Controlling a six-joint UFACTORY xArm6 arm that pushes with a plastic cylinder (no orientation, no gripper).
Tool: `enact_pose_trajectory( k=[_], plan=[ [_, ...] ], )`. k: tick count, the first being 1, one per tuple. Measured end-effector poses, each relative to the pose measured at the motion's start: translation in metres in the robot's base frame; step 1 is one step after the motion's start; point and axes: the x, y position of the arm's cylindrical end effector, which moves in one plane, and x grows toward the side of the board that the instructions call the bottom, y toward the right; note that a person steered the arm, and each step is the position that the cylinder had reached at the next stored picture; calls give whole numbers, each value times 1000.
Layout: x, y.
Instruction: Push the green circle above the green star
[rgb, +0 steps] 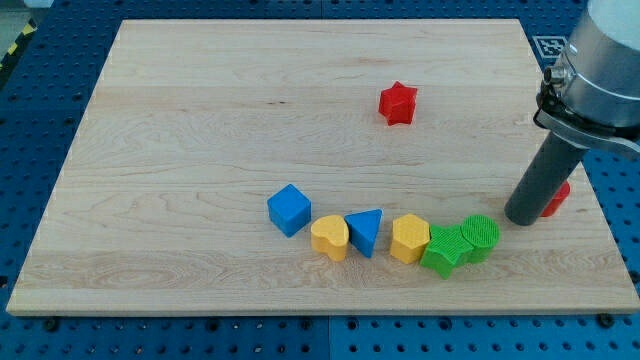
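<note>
The green circle (481, 236) stands near the view's bottom right and touches the green star (443, 249), which lies just to its left and slightly lower. My tip (524, 218) rests on the board just right of the green circle and a little higher, with a small gap between them. The rod rises from the tip toward the view's top right.
A yellow hexagon (409, 238), blue triangle (365, 232), yellow heart (330, 237) and blue cube (289, 209) form a row left of the green star. A red star (397, 103) lies at upper middle. A red block (556, 198) is partly hidden behind the rod, near the board's right edge (590, 190).
</note>
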Motion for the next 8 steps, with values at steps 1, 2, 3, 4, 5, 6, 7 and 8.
enact_pose_trajectory(
  k=[1,2,3,4,5,6,7,8],
  plan=[
    [26,0],
    [49,-1],
    [41,-51],
    [24,-83],
    [25,-58],
    [33,-5],
    [-3,-11],
    [-20,-45]
  ],
)
